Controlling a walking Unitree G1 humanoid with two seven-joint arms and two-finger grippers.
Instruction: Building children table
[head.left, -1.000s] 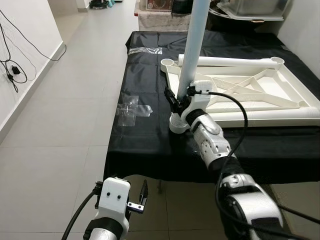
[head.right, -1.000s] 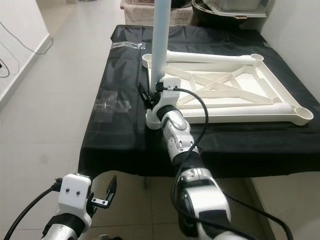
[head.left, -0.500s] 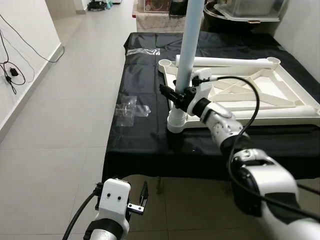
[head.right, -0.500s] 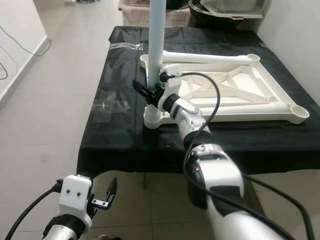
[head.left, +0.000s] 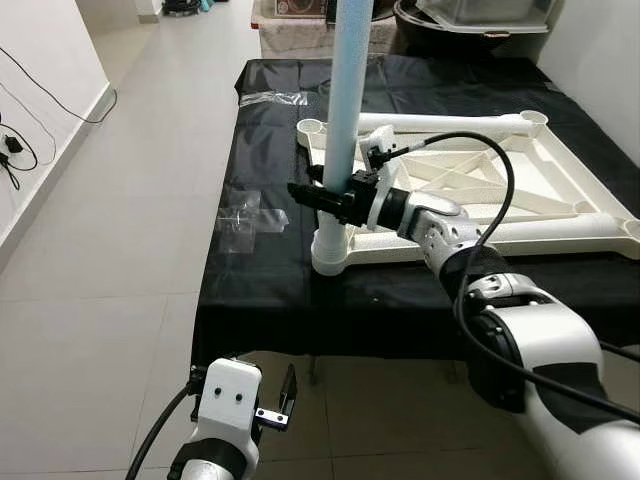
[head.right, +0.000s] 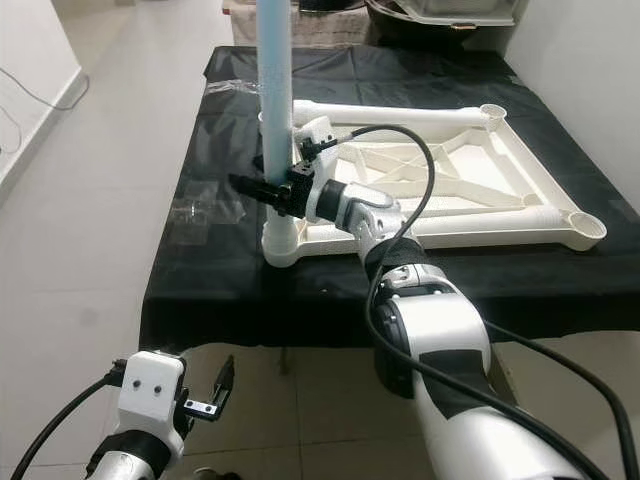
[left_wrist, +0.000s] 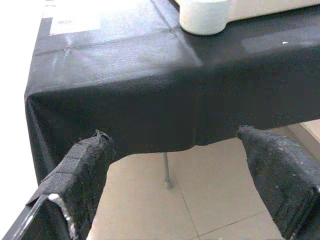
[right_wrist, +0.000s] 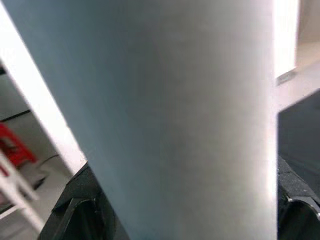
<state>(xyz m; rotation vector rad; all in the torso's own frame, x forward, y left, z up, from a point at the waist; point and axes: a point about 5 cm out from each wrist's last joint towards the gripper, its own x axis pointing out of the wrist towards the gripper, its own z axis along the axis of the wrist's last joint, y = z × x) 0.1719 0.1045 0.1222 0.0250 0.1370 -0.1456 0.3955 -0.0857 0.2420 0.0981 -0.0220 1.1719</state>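
White plastic table frame (head.left: 480, 195) lies upside down on the black-covered worktop (head.left: 270, 280), taking up its right half. Pale blue table leg (head.left: 345, 110) stands upright in the near-left corner socket (head.left: 330, 255) of the frame, just in from the worktop's front edge.

Handling, my read: leg is a stiff hollow tube, light, smooth and likely a bit slippery; frame is rigid but light enough to skid on the cloth if I push sideways. Best hold is low on the leg, just above the socket, so the load goes straight down.

Right pincer (head.left: 318, 196) is there already, reaching in from the frame side, fingers clamped round the leg a little above the socket. Right wrist view: tube fills the gap between both black fingers (right_wrist: 75, 210), touching.

Left pincer (left_wrist: 175, 185) hangs low in front of the worktop edge, spread wide, nothing in it.

Crumpled clear plastic wrap (head.left: 250, 215) sits on the cloth left of the leg, apart from it.
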